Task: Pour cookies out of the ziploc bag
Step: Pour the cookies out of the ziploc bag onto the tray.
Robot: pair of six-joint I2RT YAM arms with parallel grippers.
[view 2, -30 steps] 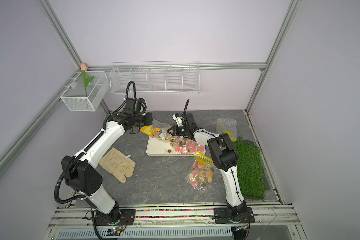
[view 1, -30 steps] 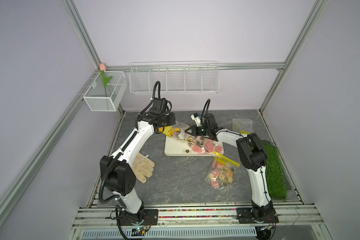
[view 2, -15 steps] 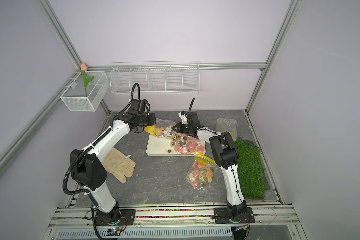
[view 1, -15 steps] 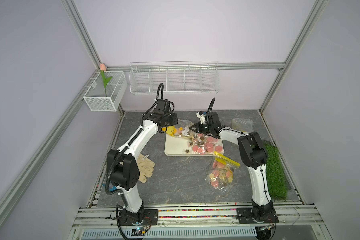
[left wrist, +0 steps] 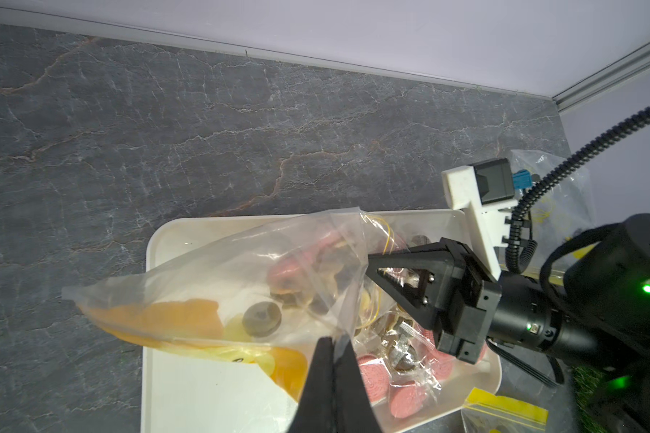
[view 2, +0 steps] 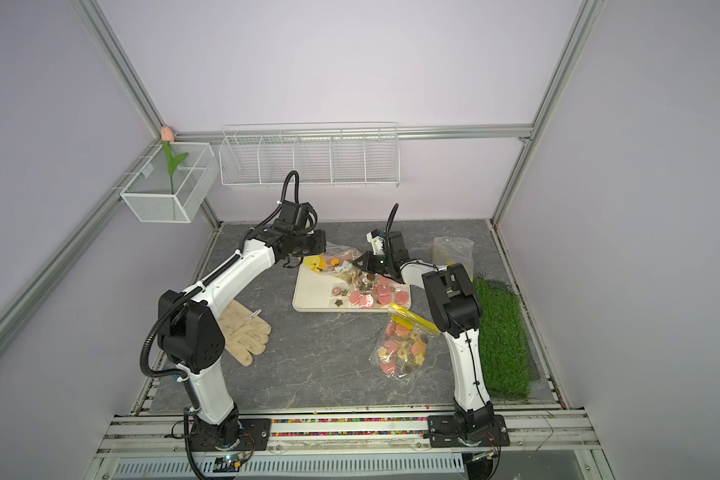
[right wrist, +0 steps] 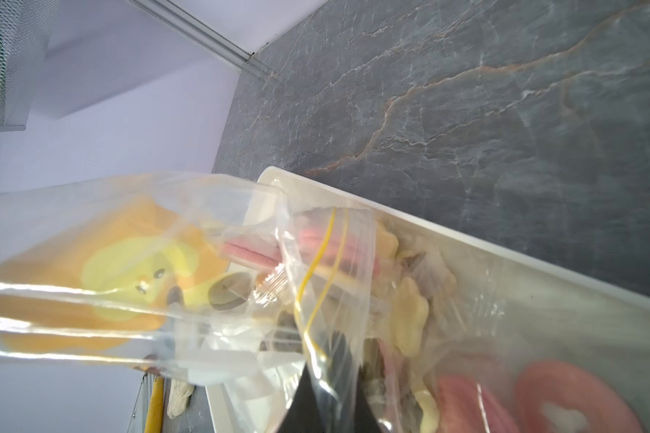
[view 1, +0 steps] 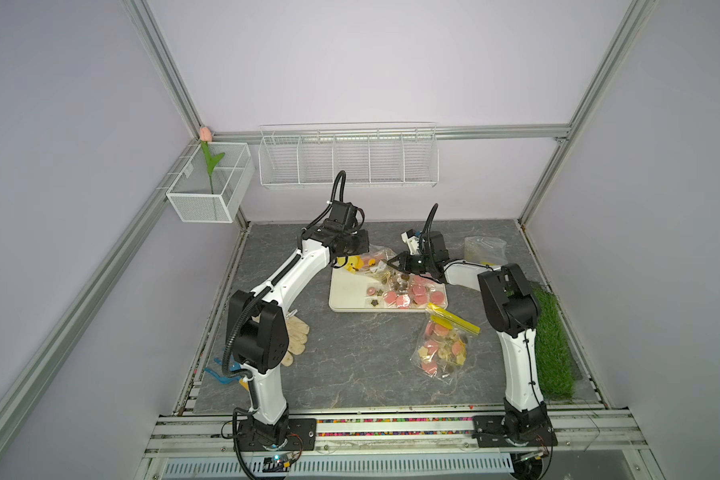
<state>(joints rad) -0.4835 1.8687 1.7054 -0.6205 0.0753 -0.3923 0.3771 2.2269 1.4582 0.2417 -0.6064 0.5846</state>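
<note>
Pouring is midway: our left hand and right hand each pinch the bag over the tray, where many cookies lie, some sit inside, so we should tilt it steeper.

Both top views look down from high at the front toward the back wall, far enough to hold the whole table. Each wrist view sits close above the tray, looking along its own jaws; the left one faces the right gripper. All four share the bag and tray.
</note>
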